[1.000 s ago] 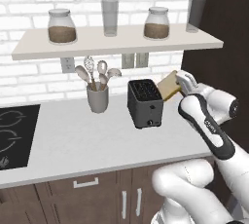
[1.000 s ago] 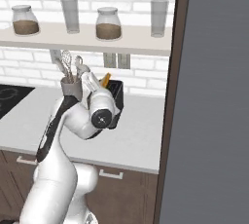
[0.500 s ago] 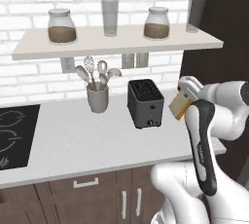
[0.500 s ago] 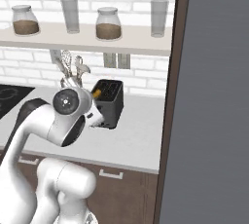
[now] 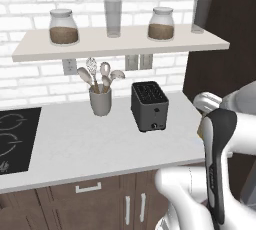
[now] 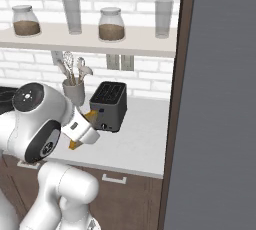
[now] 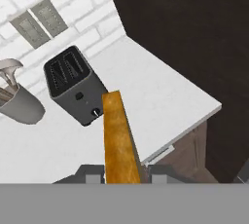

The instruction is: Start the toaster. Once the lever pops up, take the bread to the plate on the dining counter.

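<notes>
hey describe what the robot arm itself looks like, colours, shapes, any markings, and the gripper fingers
The arm is glossy white with rounded, bulbous links and dark grey-black joint sections; one round dark joint cap carries small white dots. In the left base view a long black strip runs down a white link. The gripper has two small, blocky dark grey finger tips. No loose cables can be made out.

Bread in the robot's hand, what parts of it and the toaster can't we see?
- Bread: hand view shows it edge-on, so its flat faces stay hidden; its lower end is cut off between the gripper's fingers.
- Bread in right base view: mostly behind the white arm.
- Toaster: slots too dark to see inside; knob too small.
</notes>
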### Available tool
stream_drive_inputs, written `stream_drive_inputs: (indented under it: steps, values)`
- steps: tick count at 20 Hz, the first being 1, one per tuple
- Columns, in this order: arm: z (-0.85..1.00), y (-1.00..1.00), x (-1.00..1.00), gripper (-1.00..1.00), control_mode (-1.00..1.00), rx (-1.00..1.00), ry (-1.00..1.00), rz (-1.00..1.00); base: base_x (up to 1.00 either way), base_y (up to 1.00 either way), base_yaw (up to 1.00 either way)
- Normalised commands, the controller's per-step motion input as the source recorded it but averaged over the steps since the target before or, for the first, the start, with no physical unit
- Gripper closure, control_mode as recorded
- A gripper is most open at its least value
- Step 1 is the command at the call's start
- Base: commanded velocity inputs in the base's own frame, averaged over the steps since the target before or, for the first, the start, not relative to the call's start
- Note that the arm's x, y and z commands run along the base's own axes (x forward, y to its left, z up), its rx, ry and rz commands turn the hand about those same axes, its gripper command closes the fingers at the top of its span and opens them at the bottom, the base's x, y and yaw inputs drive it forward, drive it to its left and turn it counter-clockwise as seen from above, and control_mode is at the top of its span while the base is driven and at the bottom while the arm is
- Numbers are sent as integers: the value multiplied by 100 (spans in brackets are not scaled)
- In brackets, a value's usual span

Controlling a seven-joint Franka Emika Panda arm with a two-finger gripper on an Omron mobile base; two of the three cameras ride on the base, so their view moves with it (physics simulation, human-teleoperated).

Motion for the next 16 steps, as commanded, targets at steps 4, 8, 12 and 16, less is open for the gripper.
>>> stream_drive_inputs:
  steps: [4,8,12,16]
  values:
    - [0,0,-48,100,-100,-13,0,0,0,0,0]
    - [-9,0,-15,100,-100,-2,-2,0,0,0,0]
    - [-9,0,0,100,-100,-1,-3,1,0,0,0]
    - [-6,0,0,100,-100,-3,0,0,0,0,0]
